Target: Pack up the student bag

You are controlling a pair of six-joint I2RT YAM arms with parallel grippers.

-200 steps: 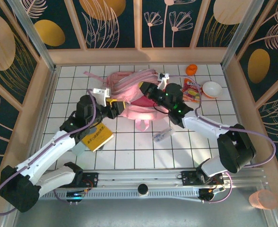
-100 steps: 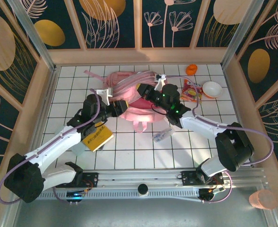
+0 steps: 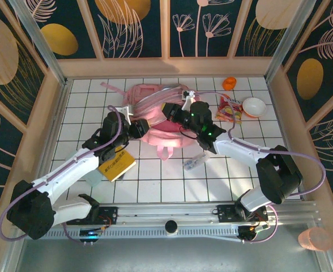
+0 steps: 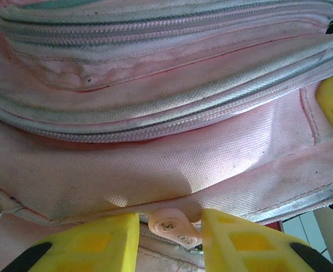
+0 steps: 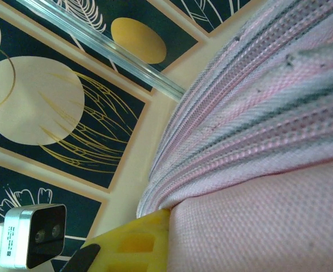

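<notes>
Student bag (image 3: 150, 100) sits between left end effector (image 3: 137, 129) and right end effector (image 3: 169, 109). Up close, a pink zip tab (image 4: 175, 226) lies between the left fingers (image 4: 87, 249); I cannot tell if either squeezes. Bag cloth behind the left, bag and patterned wall behind the right.

From the top view the tips of the left gripper (image 3: 139, 129) and the right gripper (image 3: 167, 110) are lost against the cloth of the student bag (image 3: 155, 122), so their jaws cannot be judged there, and the left arm (image 3: 76, 167) covers part of the yellow book (image 3: 118, 164). In the left wrist view the lower edge cuts off both yellow fingers (image 4: 93, 249), and whether they press the pink zip pull (image 4: 174, 225) between them is not clear. In the right wrist view the lower edge cuts one yellow finger (image 5: 133, 242), and the bag hides the rest of that gripper.
</notes>
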